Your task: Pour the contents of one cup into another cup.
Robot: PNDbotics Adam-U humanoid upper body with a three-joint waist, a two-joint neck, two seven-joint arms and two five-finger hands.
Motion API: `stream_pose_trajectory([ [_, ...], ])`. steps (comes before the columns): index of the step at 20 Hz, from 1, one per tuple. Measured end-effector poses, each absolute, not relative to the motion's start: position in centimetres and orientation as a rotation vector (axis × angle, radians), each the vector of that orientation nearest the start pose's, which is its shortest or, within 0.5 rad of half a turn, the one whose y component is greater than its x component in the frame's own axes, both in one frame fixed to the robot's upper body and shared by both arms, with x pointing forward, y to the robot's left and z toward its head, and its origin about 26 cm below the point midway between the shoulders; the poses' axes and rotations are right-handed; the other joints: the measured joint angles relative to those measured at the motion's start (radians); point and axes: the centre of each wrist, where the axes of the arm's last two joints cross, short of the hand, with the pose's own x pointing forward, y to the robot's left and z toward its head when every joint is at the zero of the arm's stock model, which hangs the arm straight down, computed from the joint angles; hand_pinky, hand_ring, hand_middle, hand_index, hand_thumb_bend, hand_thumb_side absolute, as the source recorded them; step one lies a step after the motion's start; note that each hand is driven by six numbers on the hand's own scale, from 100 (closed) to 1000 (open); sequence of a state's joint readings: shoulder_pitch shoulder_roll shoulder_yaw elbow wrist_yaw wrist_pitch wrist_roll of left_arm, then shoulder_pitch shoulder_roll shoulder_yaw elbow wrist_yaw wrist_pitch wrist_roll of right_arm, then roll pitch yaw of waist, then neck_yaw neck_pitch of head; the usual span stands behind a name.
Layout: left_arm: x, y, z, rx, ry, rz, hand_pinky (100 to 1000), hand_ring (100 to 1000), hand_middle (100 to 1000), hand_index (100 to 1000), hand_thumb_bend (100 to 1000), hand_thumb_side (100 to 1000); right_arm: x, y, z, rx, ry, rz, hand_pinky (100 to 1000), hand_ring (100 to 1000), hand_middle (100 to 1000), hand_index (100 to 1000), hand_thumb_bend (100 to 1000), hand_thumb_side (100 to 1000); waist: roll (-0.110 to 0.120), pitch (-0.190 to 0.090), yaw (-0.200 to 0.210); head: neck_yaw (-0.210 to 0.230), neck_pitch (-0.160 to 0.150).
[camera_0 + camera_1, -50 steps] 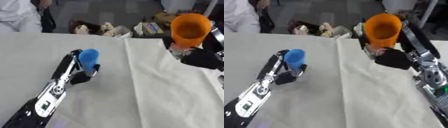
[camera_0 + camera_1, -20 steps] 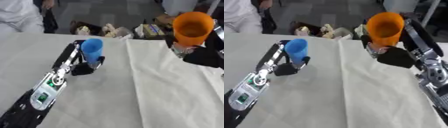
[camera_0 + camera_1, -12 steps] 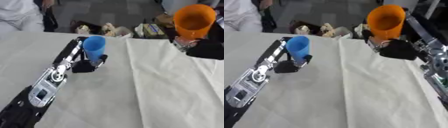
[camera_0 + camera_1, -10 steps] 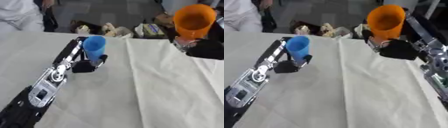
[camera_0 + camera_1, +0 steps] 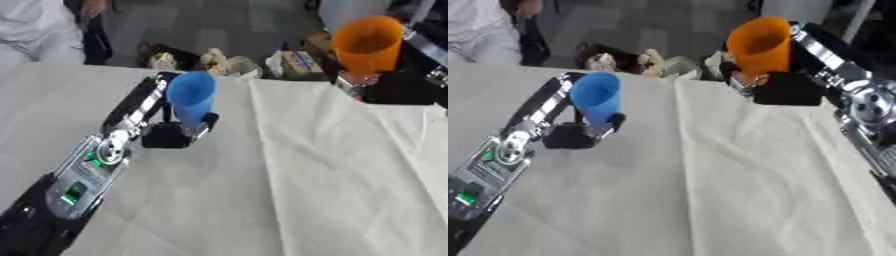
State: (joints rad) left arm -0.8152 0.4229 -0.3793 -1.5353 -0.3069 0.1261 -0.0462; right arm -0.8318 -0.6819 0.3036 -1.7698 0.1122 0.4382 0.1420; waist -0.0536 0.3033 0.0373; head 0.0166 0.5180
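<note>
1. The robot's left hand (image 5: 171, 134) has its fingers curled round the lower part of a blue cup (image 5: 191, 97), which stands upright above the hand with its open mouth up.
2. The left arm (image 5: 96, 165) runs in from the lower left corner, its black and silver casing held above the white cloth (image 5: 289, 180); a small green patch shows on the forearm below the hand.
3. The blue cup's base is lifted well clear of the cloth; the hand itself is well above the cloth.
4. The robot's right hand (image 5: 785, 89) is closed on the base of an orange cup (image 5: 760, 43), held upright above that hand near the far edge of the table, mouth up.
5. The right arm (image 5: 859, 107) comes in from the right side, silver joints showing just beside and below the hand.
6. The two cups are well apart: the orange cup lies across from the left hand, to its right and farther from the robot, and the blue cup lies to the left of the right hand and nearer the robot.
7. A long crease in the cloth runs between the two hands, from the far edge toward the robot.
8. What either cup holds cannot be seen.
9. Beyond the table's far edge, past both hands, a jumble of pale objects (image 5: 219, 60) sits on the dark floor.
</note>
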Motion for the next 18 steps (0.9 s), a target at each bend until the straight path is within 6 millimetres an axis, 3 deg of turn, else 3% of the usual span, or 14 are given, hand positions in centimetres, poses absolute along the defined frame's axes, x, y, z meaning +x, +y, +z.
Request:
stream_pose_trajectory([
  [18, 38.7, 16.6, 23.3, 0.368, -2.039, -1.029, 286, 395, 548, 362, 100, 346, 36.5, -19.4, 32.9, -0.792, -1.938, 1.041, 243, 529, 616, 572, 100, 412, -0.005, -0.016, 0.006, -0.03, 0.016],
])
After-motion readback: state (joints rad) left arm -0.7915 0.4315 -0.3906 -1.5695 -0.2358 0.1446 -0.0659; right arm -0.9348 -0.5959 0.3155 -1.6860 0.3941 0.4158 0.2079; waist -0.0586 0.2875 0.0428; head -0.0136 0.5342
